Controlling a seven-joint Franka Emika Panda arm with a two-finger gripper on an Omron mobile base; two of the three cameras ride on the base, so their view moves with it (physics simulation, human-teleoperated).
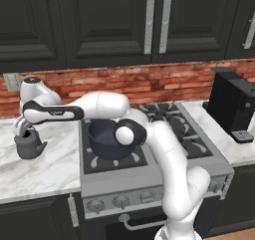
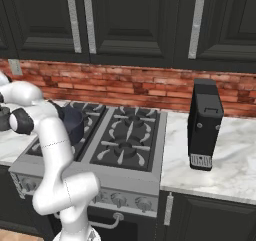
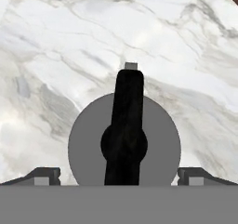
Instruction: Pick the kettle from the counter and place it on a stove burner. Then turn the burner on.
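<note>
Jaws stand wide, empty, straddling the kettle (image 3: 124, 146) from above as it sits on the table (image 1: 45, 169) left of the stove (image 1: 149, 181); pick step in hand (nothing gripped yet); next move, I judge: lower, close across the arched handle (image 3: 126, 121).

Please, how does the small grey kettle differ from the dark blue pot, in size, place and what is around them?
The kettle is small, squat and grey; the pot is larger, wider and dark blue. The kettle stands on the white marble counter left of the stove; the pot sits on a front-left stove burner. The kettle has a lid and arched black handle; the pot is open on top. The open gripper hangs over the kettle, not the pot. Both stand upright.
</note>
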